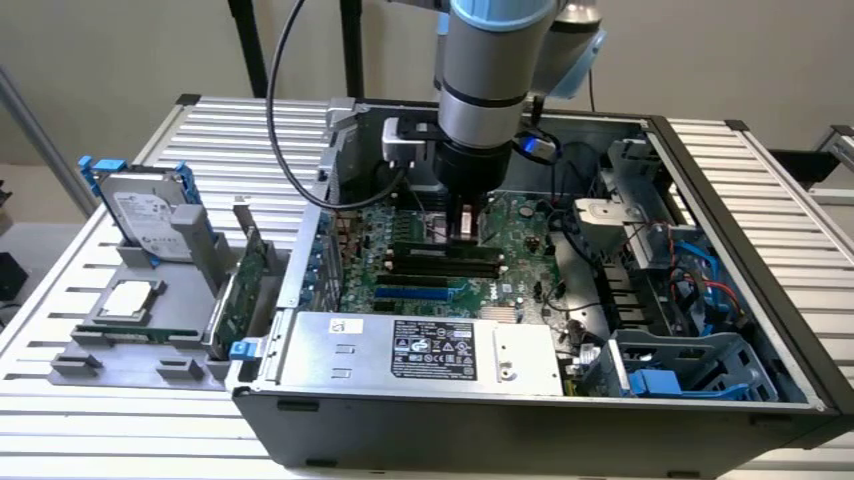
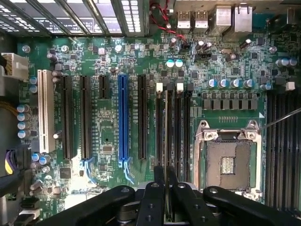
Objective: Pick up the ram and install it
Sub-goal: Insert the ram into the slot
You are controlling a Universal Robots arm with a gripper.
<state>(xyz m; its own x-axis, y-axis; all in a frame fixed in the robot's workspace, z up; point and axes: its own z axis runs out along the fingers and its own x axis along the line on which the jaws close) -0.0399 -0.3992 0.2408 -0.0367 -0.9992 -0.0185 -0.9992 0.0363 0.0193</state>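
The ram (image 2: 165, 127) is seen edge-on as a thin pale strip, standing upright along one of the black memory slots (image 2: 181, 122) beside the open processor socket (image 2: 228, 160). My gripper (image 2: 165, 173) is shut on its near end, with a black finger (image 2: 157, 181) pressed against each side. In the exterior view the gripper (image 1: 466, 232) reaches straight down into the open computer case, right over the row of memory slots (image 1: 441, 258) on the green motherboard (image 1: 400, 225). Whether the stick is fully seated I cannot tell.
A grey rack at the exterior view's left holds a hard drive (image 1: 140, 215), a silver processor (image 1: 127, 298) and a large expansion card (image 1: 240, 285). The power supply (image 1: 427, 350) sits along the case's near edge. Cables (image 1: 694, 270) and a blue drive cage (image 1: 667, 380) crowd the right.
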